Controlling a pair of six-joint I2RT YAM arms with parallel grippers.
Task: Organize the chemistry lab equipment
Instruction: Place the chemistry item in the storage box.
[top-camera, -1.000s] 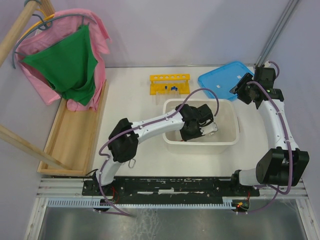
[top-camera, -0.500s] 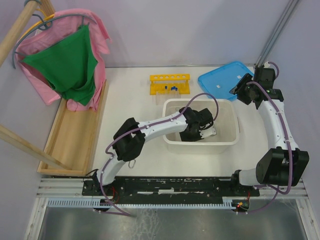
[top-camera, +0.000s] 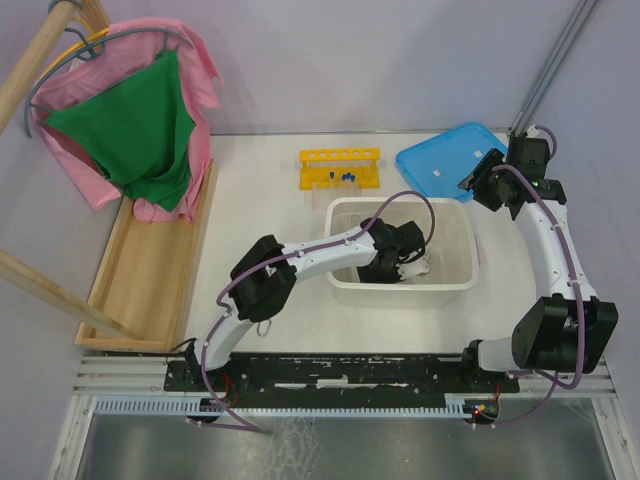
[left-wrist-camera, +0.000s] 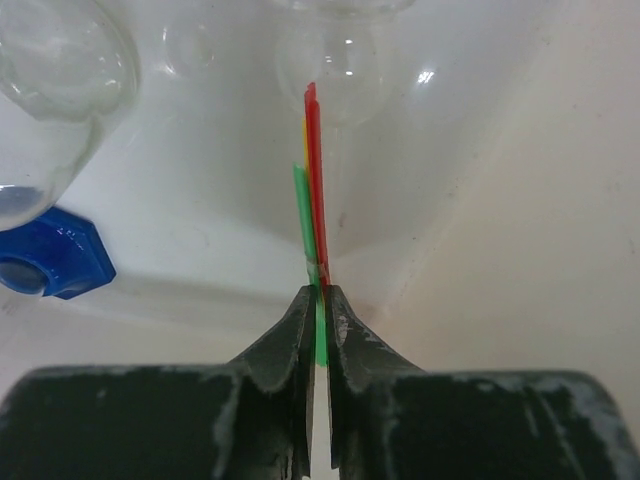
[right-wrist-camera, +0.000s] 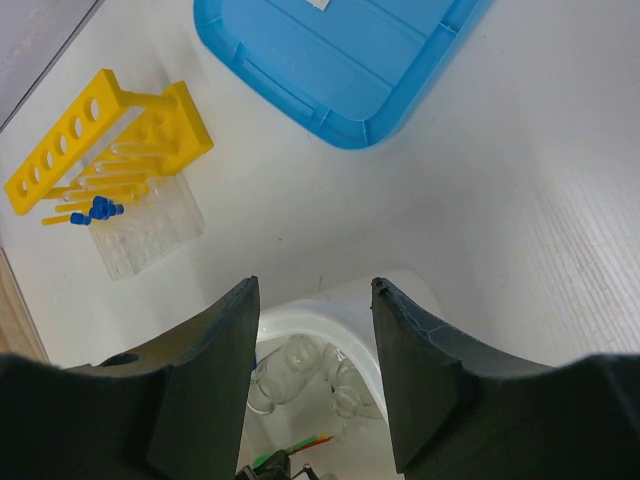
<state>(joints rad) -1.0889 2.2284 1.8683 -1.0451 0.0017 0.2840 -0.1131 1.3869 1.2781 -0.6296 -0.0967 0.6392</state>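
The left arm (top-camera: 300, 258) covers most of the white tub's (top-camera: 455, 284) inside at centre frame in the top view; deep in there the left gripper (left-wrist-camera: 318, 296) is clenched on a thin red rod (left-wrist-camera: 316, 170), bundled with green and yellow slivers (left-wrist-camera: 302, 210); glass flasks (left-wrist-camera: 60, 70) are cropped at the wrist view's upper edge; the right gripper (right-wrist-camera: 312, 290) hangs spread apart, upper right; the yellow rack (top-camera: 340, 166) sits above the tub.

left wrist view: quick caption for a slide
Left fingers pinch thin red and green rods in the white tub, glass flasks behind.
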